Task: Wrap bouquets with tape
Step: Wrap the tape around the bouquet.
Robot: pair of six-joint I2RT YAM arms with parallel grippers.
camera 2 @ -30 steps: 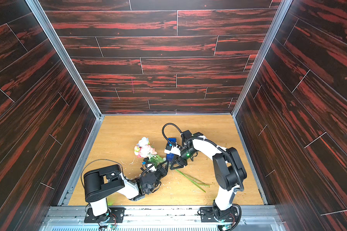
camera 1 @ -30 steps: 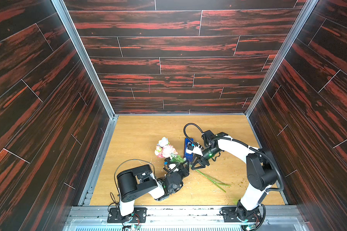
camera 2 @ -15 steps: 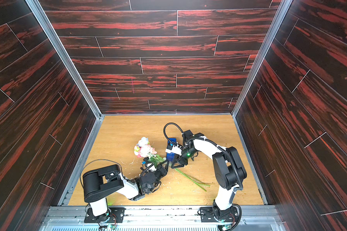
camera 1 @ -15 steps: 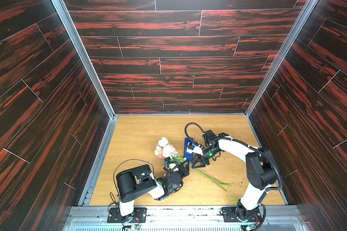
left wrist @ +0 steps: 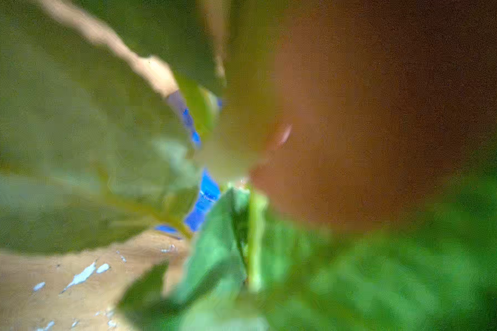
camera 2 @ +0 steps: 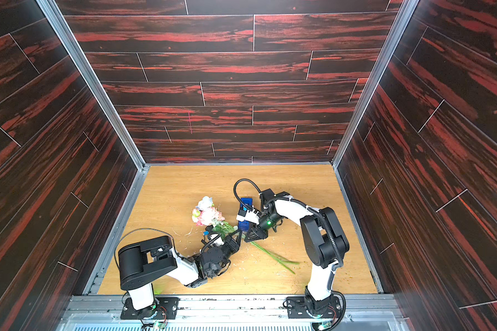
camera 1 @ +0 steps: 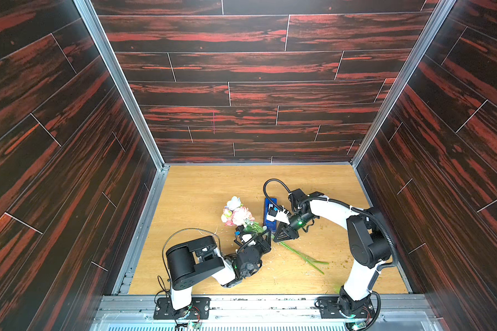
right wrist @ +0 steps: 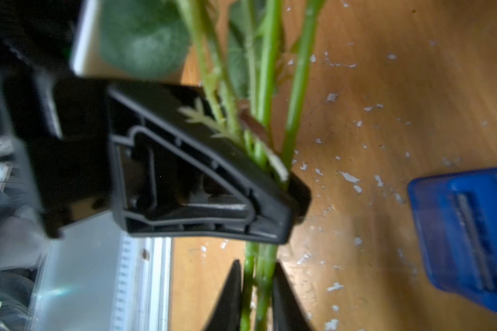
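Bouquet stems between closed left and right jaws, tape alongside.

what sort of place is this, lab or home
Probably a robot test cell, not a home: two white-and-black arms bolted to a metal rail, a light wooden tabletop, and dark red wood-grain panels walling it in.
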